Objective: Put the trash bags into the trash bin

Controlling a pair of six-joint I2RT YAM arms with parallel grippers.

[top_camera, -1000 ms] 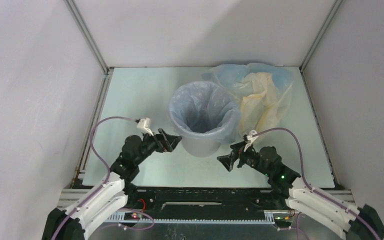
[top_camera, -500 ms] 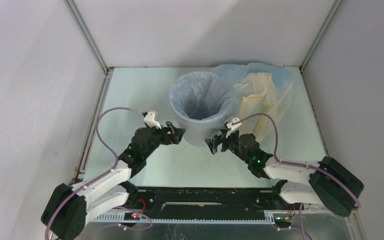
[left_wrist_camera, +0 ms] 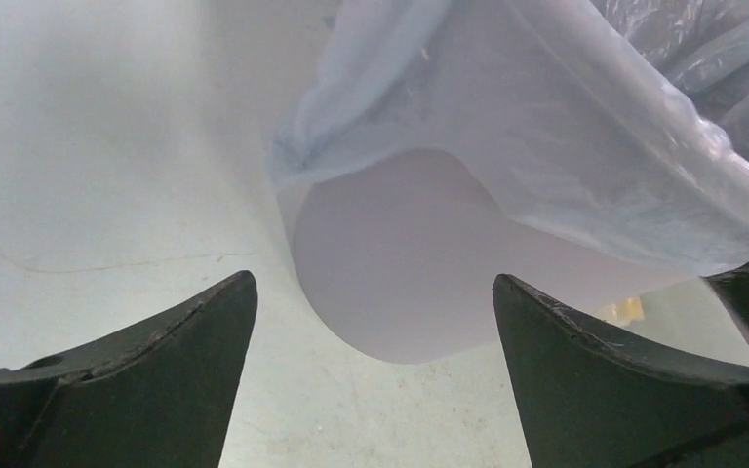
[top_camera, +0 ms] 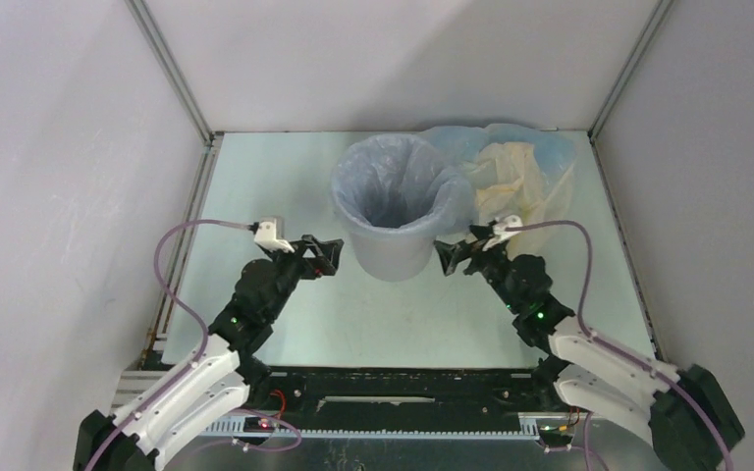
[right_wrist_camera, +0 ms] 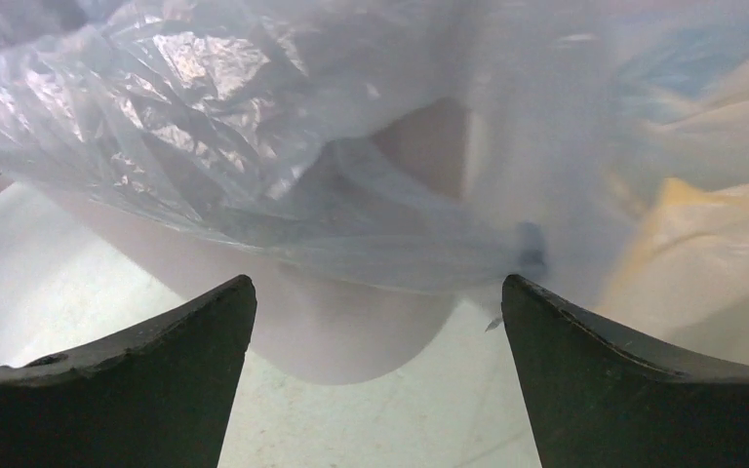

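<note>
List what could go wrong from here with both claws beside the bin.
The left claw and right claw are open, flanking the trash bin; an uneven push might slide or tip it.
The blue-grey bag drapes loosely over the rim, so a closing claw could snag and drag it out.
The cream-yellow bag lies right-rear of the bin; reaching it may bump the bin.

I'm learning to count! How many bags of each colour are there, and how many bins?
Blue-grey bag, lining the bin: 1
Pale blue bag: 1
Cream-yellow bag: 1
Grey bin: 1
Total: 4
</note>
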